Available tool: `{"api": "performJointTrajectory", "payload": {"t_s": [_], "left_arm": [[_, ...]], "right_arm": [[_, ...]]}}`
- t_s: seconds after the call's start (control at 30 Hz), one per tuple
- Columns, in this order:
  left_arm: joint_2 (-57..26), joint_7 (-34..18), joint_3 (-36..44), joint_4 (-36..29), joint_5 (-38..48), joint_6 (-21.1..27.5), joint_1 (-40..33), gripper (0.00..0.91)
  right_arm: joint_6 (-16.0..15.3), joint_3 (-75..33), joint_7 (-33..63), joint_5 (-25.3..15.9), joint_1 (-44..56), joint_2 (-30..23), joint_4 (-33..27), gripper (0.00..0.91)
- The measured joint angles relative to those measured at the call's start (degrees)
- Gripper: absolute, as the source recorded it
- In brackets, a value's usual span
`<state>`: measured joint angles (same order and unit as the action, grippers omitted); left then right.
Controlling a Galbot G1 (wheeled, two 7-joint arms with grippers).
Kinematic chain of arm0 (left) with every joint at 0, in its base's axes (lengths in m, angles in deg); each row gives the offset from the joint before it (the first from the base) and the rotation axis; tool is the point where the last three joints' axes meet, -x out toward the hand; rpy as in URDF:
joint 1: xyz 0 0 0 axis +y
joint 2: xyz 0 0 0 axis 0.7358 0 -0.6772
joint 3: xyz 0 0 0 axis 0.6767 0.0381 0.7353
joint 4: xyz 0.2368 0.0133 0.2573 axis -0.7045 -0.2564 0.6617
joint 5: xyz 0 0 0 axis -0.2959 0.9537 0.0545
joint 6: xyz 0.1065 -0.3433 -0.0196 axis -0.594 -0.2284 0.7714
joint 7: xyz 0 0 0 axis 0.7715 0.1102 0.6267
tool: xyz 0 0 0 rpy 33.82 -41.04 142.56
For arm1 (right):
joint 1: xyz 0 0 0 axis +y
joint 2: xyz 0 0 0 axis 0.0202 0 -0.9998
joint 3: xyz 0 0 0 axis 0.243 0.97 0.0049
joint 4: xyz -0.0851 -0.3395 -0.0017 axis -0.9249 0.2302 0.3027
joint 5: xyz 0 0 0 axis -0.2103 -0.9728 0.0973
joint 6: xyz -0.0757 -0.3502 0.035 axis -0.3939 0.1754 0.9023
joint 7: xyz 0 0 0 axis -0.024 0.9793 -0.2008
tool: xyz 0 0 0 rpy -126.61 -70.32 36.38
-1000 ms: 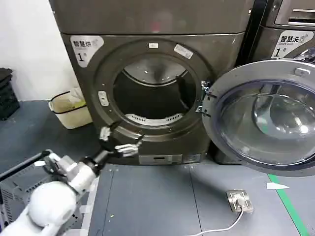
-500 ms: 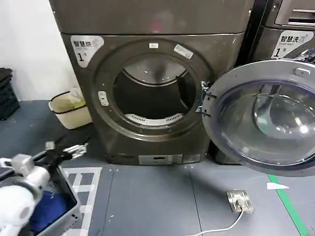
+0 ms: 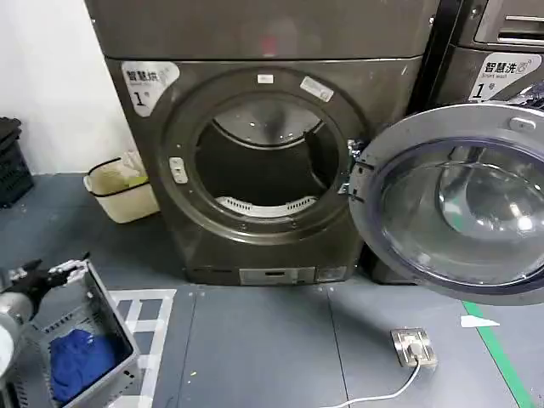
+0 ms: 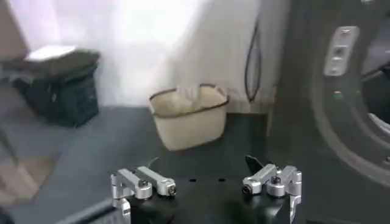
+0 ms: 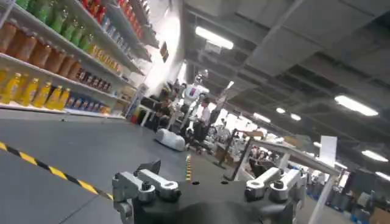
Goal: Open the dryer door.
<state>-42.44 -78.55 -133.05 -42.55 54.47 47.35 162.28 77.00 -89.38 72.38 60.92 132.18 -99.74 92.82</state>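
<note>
The dryer door (image 3: 459, 200) is fully open: it hangs on its hinge at the right edge of the dryer (image 3: 263, 144) and its grey inner face with the bulging clear bowl is turned toward the camera, covering part of the second grey machine (image 3: 493, 51) that stands to the right. The round opening of the dryer is uncovered, and inside it the dark drum (image 3: 263, 166) with a pale perforated strip at the bottom can be seen. The left gripper (image 3: 53, 274) is low at the left edge of the head view, well apart from the door and from the dryer front, just above the rim of a grey plastic basket (image 3: 102, 319) that stands on the floor and holds a blue cloth (image 3: 76, 361). In the left wrist view the left gripper (image 4: 207, 182) has its two fingers (image 4: 143, 182) spread wide with nothing between them, and beyond them a beige bin (image 4: 189, 115) stands on the floor near the white wall, beside the left side of the dryer. In the right wrist view the right gripper (image 5: 210, 185) also has its fingers wide apart and empty; it points away from the machines, toward a large hall with shelves of bottles (image 5: 55, 55). On the floor in front of the second machine lies a small socket box (image 3: 414, 347) with a white cable.
</note>
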Motion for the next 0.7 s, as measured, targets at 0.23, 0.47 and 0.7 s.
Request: {"api": "performJointTrajectory", "payload": {"t_s": [0.23,0.47,0.7], "left_arm": [[-2.0,-12.2,0.4,0.0,13.7,0.0,2.3,0.907],[-4.2,-26.7,3.1,1.3,31.8,-0.1,0.9,0.907],[-6.3,-36.9,4.4,3.1,47.1,-0.1,-0.1,0.907]], "right_arm": [[0.7,0.4,-0.3,0.3,0.1,0.0,0.1,0.907],[2.2,0.8,-0.6,0.4,0.5,-0.1,-0.2,0.907],[3.4,1.6,-0.9,0.4,0.6,-0.3,-0.4,0.907]]}}
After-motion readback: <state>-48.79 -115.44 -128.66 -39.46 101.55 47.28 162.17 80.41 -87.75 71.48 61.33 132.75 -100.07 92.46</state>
